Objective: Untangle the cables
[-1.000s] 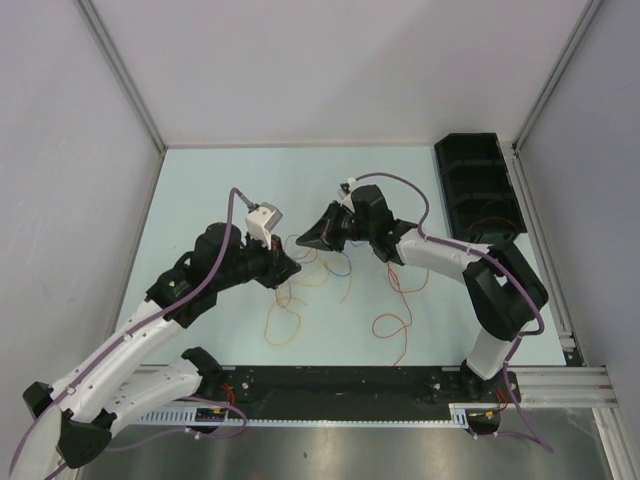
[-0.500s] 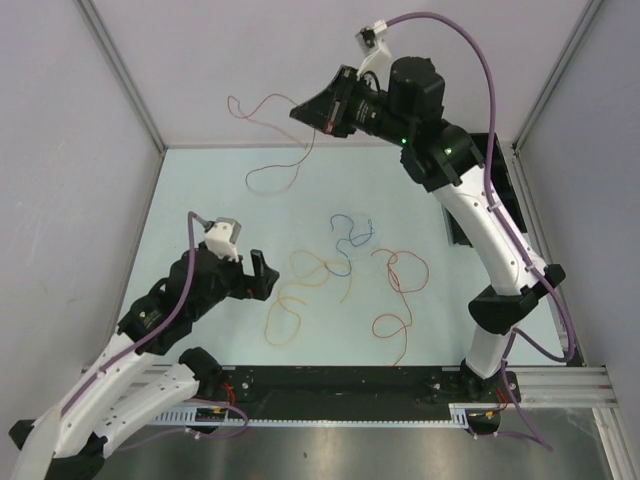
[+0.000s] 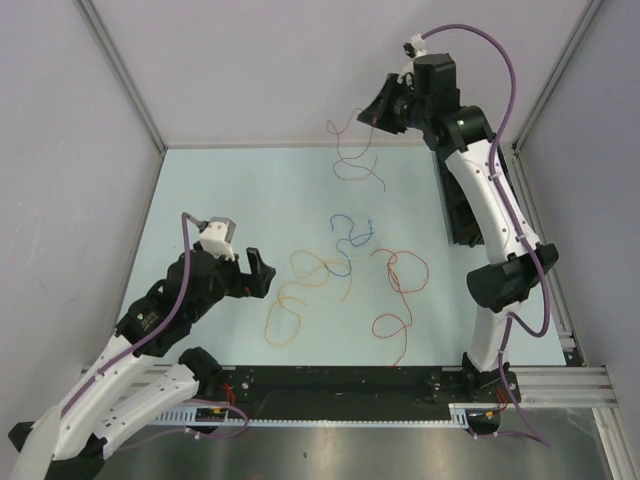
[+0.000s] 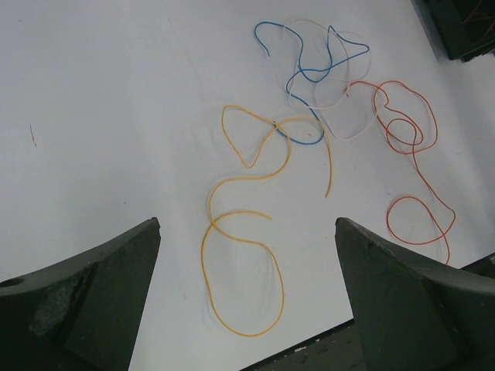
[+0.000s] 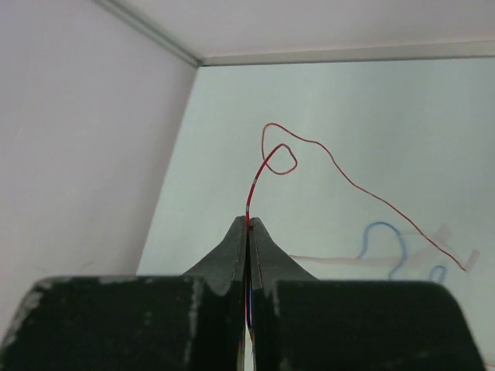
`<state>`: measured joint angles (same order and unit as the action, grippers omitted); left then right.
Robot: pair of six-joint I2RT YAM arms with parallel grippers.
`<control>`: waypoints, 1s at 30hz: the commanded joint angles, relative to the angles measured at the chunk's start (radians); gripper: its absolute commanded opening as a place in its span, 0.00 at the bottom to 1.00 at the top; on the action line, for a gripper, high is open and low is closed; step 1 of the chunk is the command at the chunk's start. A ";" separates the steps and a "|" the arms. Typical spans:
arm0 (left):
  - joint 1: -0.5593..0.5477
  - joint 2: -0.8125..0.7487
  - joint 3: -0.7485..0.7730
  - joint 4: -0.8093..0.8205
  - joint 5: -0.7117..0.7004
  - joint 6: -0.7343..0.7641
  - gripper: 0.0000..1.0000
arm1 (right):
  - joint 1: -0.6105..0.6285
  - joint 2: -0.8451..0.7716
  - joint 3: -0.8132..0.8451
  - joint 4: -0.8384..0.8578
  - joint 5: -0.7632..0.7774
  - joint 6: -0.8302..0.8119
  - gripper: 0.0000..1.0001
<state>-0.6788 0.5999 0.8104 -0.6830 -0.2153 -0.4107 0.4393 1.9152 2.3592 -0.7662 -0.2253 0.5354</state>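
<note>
Several cables lie loose on the pale table: a blue one (image 3: 350, 235) (image 4: 309, 73), an orange-yellow one (image 3: 305, 285) (image 4: 246, 182) and a red one (image 3: 400, 285) (image 4: 410, 139). A whitish cable (image 4: 334, 97) loops through the blue one. My left gripper (image 3: 255, 272) (image 4: 246, 224) hangs open and empty, well above the table, to the left of the orange-yellow cable. My right gripper (image 3: 383, 108) (image 5: 249, 221) is raised high at the back, shut partway along another thin red cable (image 3: 355, 155) (image 5: 309, 147) that dangles free below it.
A black compartmented bin (image 3: 478, 190) (image 4: 464, 23) stands at the back right, partly hidden behind the right arm. Grey walls close in the left, back and right sides. A black rail (image 3: 340, 380) runs along the near edge.
My left gripper opened and drew back left from the tangle. My right gripper lifted a red cable out of the pile and swung it up and to the right.
</note>
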 commanded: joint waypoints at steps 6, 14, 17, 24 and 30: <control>-0.002 0.015 -0.005 0.019 -0.012 -0.008 0.99 | -0.279 -0.180 -0.251 0.041 0.009 -0.022 0.00; -0.004 0.018 -0.007 0.020 -0.015 -0.007 0.99 | -0.465 -0.166 -0.296 0.076 -0.031 0.018 0.00; -0.002 0.021 -0.007 0.020 -0.013 -0.007 0.99 | -0.508 -0.157 -0.308 0.097 -0.035 0.038 0.00; -0.002 0.026 -0.007 0.020 -0.012 -0.007 0.99 | -0.577 -0.111 -0.279 0.120 -0.051 0.052 0.00; -0.001 0.028 -0.007 0.022 -0.012 -0.005 0.99 | -0.587 -0.047 -0.230 0.191 -0.074 0.064 0.00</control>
<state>-0.6785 0.6258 0.8059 -0.6827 -0.2157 -0.4103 -0.1478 1.8267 2.0750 -0.6613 -0.2615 0.5770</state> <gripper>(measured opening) 0.992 0.010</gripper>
